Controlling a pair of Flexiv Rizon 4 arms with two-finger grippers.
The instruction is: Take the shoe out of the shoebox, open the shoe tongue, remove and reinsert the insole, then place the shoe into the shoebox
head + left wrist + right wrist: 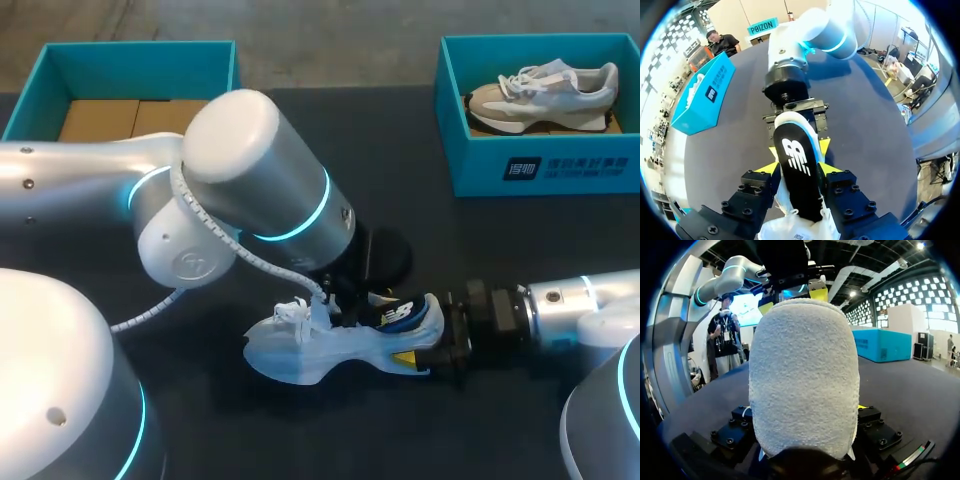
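A light blue and white shoe (310,355) stands on its sole on the black table, toe toward my left. Its black insole (796,170), printed with a white logo, sticks up out of the opening. My left gripper (798,169) comes down over the opening with a yellow tip against each edge of the insole, not yet shut on it. My right gripper (437,345) comes in from the right and is shut on the shoe's heel (805,375), which fills the right wrist view and hides its fingertips. The empty teal shoebox (50,70) stands at the back left.
A second teal box (540,165) at the back right holds a beige and white shoe (545,95). Brown cardboard lines the back-left box. My bulky left arm (250,180) hangs over the table's middle.
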